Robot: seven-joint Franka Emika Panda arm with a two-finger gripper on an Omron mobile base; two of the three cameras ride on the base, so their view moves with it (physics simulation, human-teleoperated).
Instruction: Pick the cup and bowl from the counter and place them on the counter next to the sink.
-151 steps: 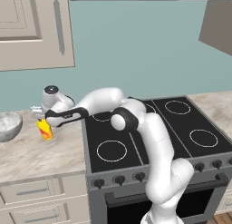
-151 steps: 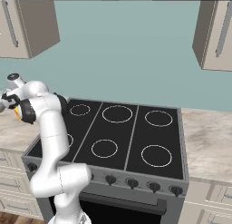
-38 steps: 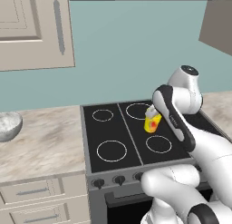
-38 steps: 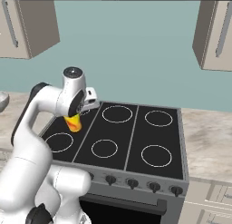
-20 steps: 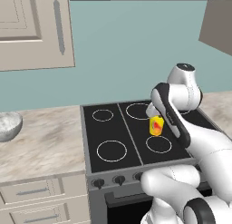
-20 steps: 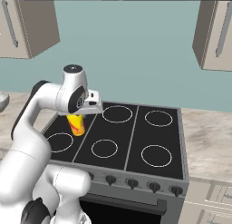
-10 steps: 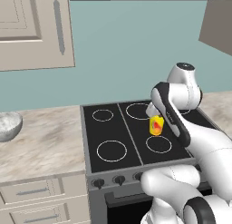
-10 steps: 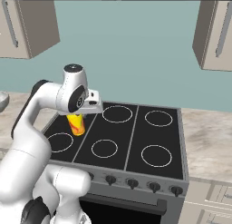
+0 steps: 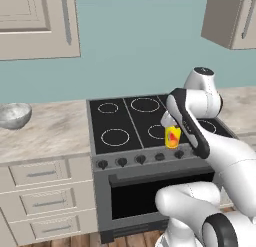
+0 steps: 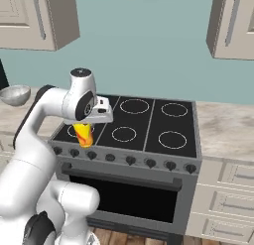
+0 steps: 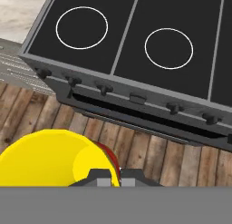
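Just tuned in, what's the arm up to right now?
The gripper is shut on the yellow cup and holds it in the air at the front edge of the stovetop. The bowl sits on the counter left of the stove, not yet picked up. No sink is in sight.

teal wall (image 9: 140,51), cream wall cabinets (image 9: 35,23), black stovetop (image 10: 149,122), wooden floor (image 11: 149,157)
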